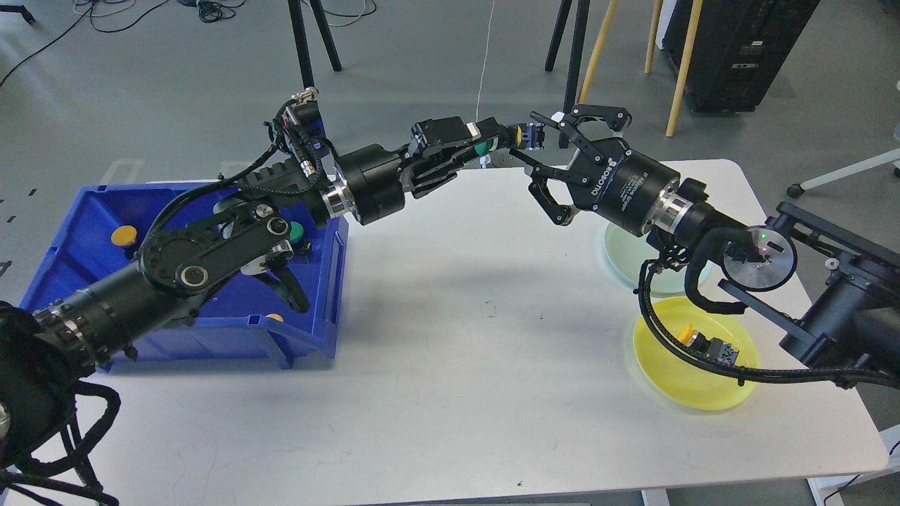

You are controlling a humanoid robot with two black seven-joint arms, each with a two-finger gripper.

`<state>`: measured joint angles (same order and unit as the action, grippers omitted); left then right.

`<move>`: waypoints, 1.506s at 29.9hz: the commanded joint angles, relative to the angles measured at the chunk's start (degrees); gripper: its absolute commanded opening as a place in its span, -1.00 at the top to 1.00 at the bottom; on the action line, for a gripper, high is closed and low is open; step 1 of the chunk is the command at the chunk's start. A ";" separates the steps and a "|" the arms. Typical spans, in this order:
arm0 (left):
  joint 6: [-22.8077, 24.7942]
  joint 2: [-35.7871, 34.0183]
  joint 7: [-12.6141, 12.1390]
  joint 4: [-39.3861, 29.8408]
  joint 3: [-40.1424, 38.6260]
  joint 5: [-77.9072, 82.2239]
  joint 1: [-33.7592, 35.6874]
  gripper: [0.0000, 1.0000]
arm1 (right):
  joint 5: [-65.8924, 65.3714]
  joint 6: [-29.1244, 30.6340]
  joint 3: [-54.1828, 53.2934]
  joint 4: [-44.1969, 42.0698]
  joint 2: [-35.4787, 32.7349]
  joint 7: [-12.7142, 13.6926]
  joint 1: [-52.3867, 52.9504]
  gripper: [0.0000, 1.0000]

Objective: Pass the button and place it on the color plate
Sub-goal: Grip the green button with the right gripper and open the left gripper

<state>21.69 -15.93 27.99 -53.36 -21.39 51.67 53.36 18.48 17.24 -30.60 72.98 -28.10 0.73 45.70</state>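
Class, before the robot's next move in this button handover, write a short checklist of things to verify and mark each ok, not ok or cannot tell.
1. Left gripper holds the button: ok.
2. Right gripper open to receive: ok.
3. Right fingers around the button: cannot tell.
4. Button colour, so which plate: cannot tell.
5. Green plate bare where visible: ok, partly hidden.
6. Yellow plate already holds a yellow button: ok.

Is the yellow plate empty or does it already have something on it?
Not empty. The yellow plate already holds one button with a yellow cap, lying near its right side, partly behind the right arm's cable.
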 commanded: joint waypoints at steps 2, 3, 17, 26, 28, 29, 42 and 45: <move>0.10 -0.15 0.01 -0.25 -0.06 -0.08 -0.01 0.57 | -0.11 -0.01 0.10 0.23 -0.03 0.06 -0.08 0.99; 0.10 -0.15 0.01 -0.25 -0.06 -0.08 0.08 0.57 | -0.20 -0.01 0.10 0.23 -0.03 0.06 -0.08 0.99; 0.19 -0.24 0.01 -0.34 -0.24 -0.25 0.08 0.58 | -0.37 -0.10 0.63 0.67 -0.29 0.06 -0.26 0.99; 0.28 -0.42 0.01 -0.42 -0.06 -0.17 0.08 0.83 | -0.37 -0.10 0.63 0.50 -0.12 0.06 -0.26 0.89; 0.45 -0.50 0.01 -0.51 -0.06 -0.17 0.08 0.83 | -0.37 -0.10 0.63 0.49 -0.12 0.06 -0.35 0.74; 0.45 -0.50 0.01 -0.51 -0.06 -0.17 0.08 0.84 | -0.37 -0.10 0.63 0.50 -0.12 0.06 -0.35 0.71; 0.45 -0.59 0.01 -0.51 0.12 -0.17 0.08 0.84 | -0.37 -0.19 0.28 0.50 -0.12 0.06 -0.35 0.29; 0.45 -0.59 0.01 -0.51 0.12 -0.17 0.08 0.84 | -0.37 -0.19 0.28 0.58 -0.12 0.06 -0.35 0.17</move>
<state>22.16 -16.52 28.02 -53.90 -21.27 51.50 53.46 18.08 17.05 -30.30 73.55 -28.20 0.82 45.35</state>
